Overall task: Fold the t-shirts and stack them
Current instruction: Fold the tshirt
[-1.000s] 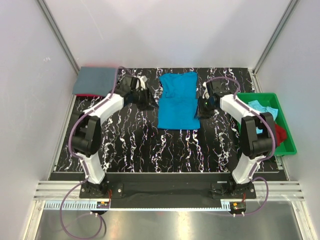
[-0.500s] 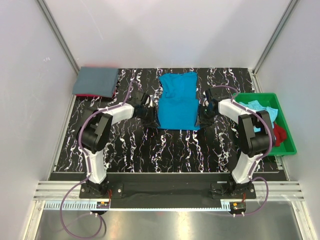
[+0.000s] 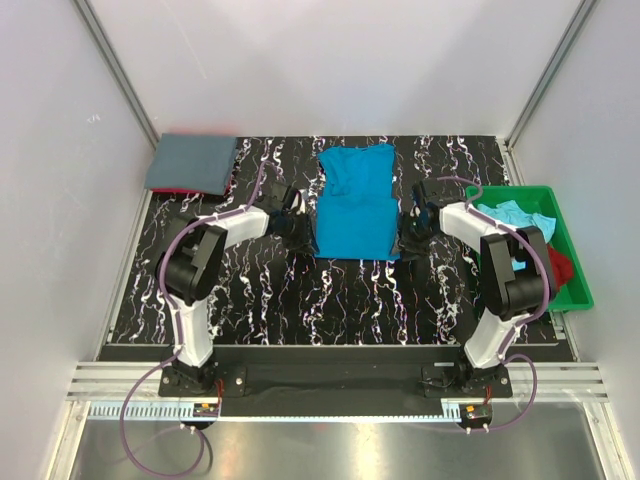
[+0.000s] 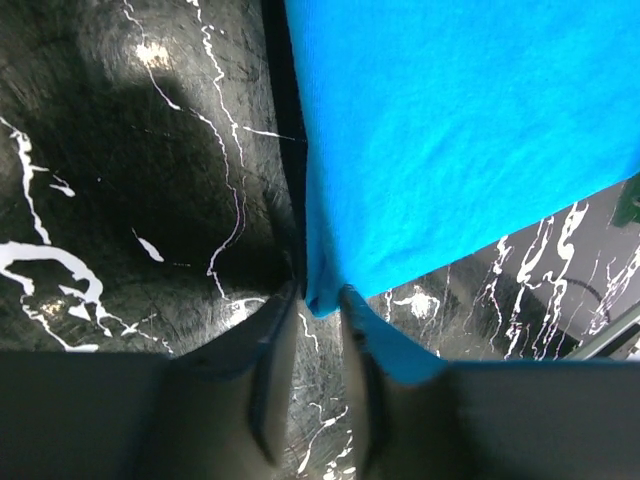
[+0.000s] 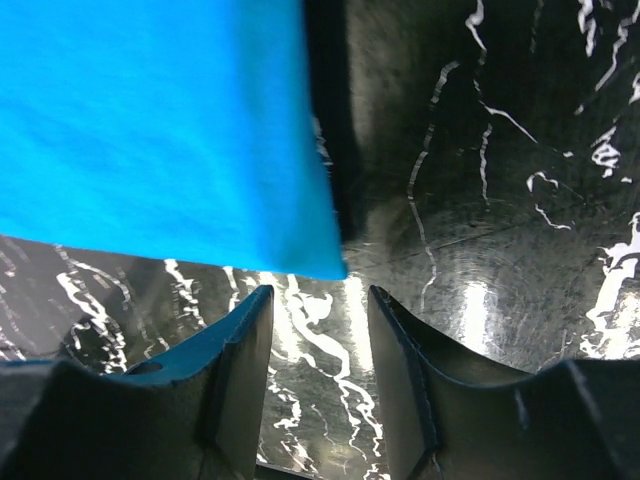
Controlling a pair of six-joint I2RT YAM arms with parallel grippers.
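Lying flat on the tabletop, the turquoise t-shirt has both near corners flanked. The left end effector, narrowly parted, straddles one corner; the right end effector gapes empty beside the other.

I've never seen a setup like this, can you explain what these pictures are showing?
These are two robot arms bolted at the near edge of a black marbled table. One picture looks down from above; the other two come from a camera on each wrist, showing that arm's own claw. A turquoise t-shirt lies in the middle. A folded grey t-shirt sits far left, and a green tray on the right holds more cloth. The left claw has the shirt's near corner at its tips; I cannot tell whether it is pinched. The right claw is open, just short of the other near corner.
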